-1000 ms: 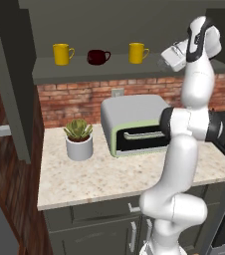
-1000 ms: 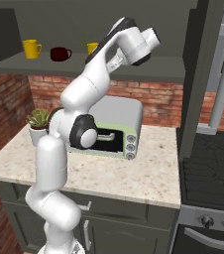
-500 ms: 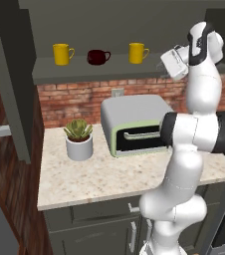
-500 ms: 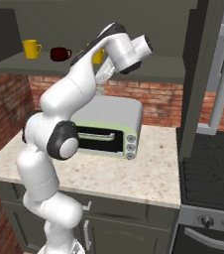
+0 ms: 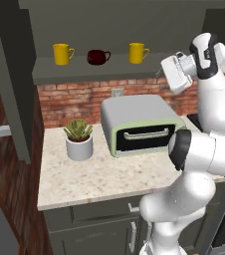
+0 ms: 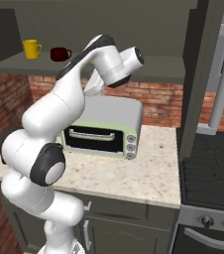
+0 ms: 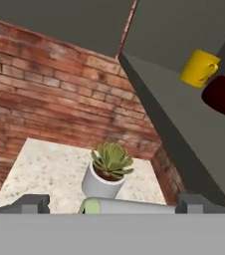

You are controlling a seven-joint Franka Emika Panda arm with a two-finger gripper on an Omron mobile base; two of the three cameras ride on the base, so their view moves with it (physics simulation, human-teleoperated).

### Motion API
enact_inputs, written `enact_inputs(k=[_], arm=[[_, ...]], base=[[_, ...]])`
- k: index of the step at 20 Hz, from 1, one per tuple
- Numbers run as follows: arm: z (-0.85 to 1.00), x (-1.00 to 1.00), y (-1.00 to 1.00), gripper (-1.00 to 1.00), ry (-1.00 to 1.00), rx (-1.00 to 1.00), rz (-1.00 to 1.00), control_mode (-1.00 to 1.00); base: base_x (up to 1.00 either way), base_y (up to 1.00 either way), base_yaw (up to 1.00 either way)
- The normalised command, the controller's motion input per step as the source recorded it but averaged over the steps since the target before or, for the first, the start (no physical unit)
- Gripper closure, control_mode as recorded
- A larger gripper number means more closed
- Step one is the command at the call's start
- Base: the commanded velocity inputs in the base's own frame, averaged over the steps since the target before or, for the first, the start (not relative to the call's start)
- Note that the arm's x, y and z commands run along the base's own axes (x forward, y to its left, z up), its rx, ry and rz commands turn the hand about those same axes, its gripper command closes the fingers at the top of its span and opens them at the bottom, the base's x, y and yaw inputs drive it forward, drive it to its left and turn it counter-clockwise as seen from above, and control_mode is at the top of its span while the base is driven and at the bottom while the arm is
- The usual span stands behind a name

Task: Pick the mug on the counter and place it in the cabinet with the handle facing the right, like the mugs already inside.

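Observation:
The amber mug (image 5: 138,53) stands upright on the cabinet's grey shelf board (image 5: 84,70), its handle (image 5: 147,51) pointing right. To its left stand the dark red mug (image 5: 98,57) and the lemon-yellow mug (image 5: 61,53), both also handle-right. My gripper (image 5: 164,69) hangs to the right of the amber mug, apart from it and about level with the shelf edge. In the hand view the gripper (image 7: 114,203) is open with nothing between its fingertips, and the lemon-yellow mug (image 7: 199,67) and dark red mug (image 7: 224,94) show on the shelf. The counter (image 5: 99,179) lies below.
A green-fronted toaster oven (image 5: 139,124) sits on the counter under the hand. A potted succulent (image 5: 78,139) stands to its left. A brick wall (image 5: 79,102) backs the counter, and a dark stove (image 6: 213,163) borders it on the right.
The hand has dropped a little lower beside the shelf and the arm's lower links have swung over. All three mugs have stayed where they were on the shelf.

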Motion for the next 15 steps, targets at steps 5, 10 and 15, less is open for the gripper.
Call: enact_inputs(k=[5,10,15], arm=[[-0.03,-0.31,0.07,-1.00,-0.09,-0.08,0.15,-1.00],[-0.02,-0.27,0.02,-1.00,-0.07,-0.20,0.30,-1.00],[-0.12,-0.31,0.00,-1.00,-0.07,-0.27,0.33,-1.00]], base=[[0.00,0.00,0.00],[0.00,0.00,0.00],[0.00,0.00,0.00]])
